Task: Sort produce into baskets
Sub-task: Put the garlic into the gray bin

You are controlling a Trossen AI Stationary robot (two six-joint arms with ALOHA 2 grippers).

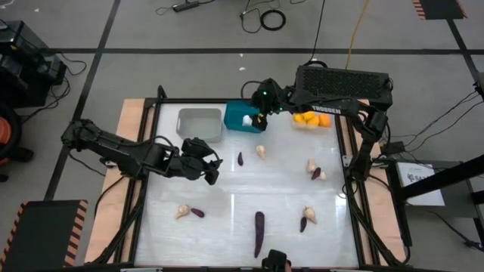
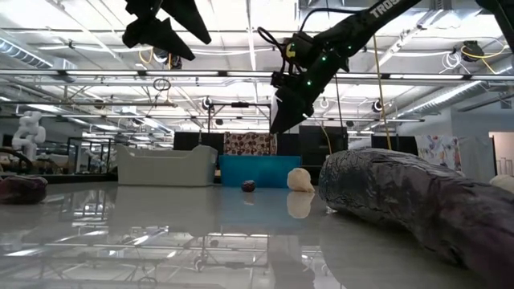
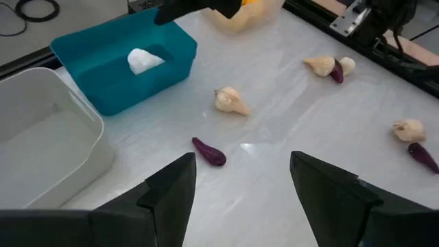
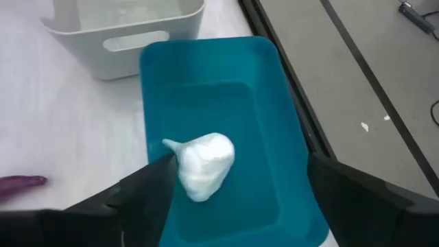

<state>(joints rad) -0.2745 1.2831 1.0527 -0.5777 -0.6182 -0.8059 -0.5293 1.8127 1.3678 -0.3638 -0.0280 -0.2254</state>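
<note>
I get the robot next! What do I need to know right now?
Right hand: open, above the teal basket, where one pale bulb lies.
Left hand: open, empty, over the table's middle-left.
Orange fruits sit in the clear basket. The grey basket looks empty.
Left on the table: several pale bulbs, small purple pieces, and the long purple vegetable.

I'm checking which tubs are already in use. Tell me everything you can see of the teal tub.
The teal tub is a small rectangular bin of smooth, plastic-looking material with rounded corners and a flared rim. It stands upright at the table's far edge, close beside the light grey tub. One pale garlic-like bulb lies on its floor; nothing else is inside. The open right gripper hovers above it without touching it.
</note>
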